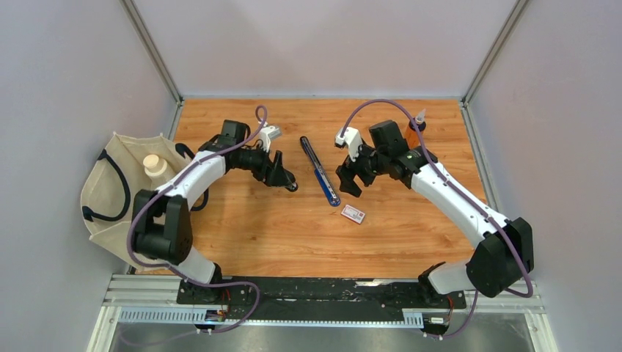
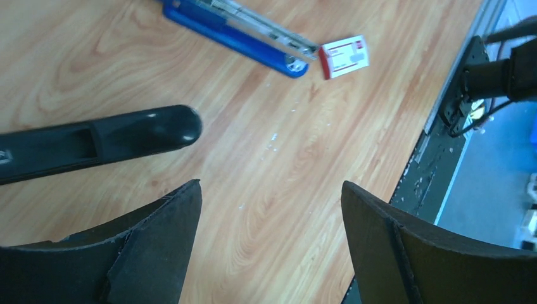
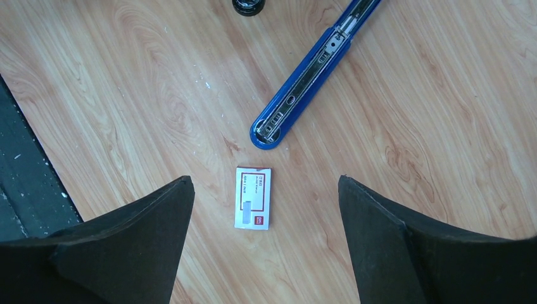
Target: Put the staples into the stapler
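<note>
Wood-grain desk (image 1: 249, 242) inside grey walls, with both arms reaching in from the near edge.

Cream canvas tote bag (image 1: 99, 191) with dark handles is slumped at the desk's left edge, behind the left arm. A pale capped container (image 1: 154, 165) sits in it.

Left gripper (image 1: 284, 180): jaws spread wide, nothing between them. It is over a long black object to the left of the stapler.

Right gripper (image 1: 350, 182): also wide open and empty, just right of the stapler. Its wrist view looks straight down on the box, framed between the two fingers with neither touching it.

Stapler (image 1: 320, 171) lies mid-desk, folded out flat in one long line. The black half points to the far side and the blue half to the near side. The blue half's metal channel faces up. Can't tell whether there are staples in it.

Orange bottle (image 1: 416, 125) stands at the far right, behind the right arm.

Staples box (image 1: 353, 214) lies flat on the desk just off the rounded blue end of the stapler, with a small gap and no contact. It is white card with a red-bordered label and a small red square at one end. The print is too small to read, so no brand is legible. A small grey rectangle shows on its face; can't tell if that is print or a strip.
</note>
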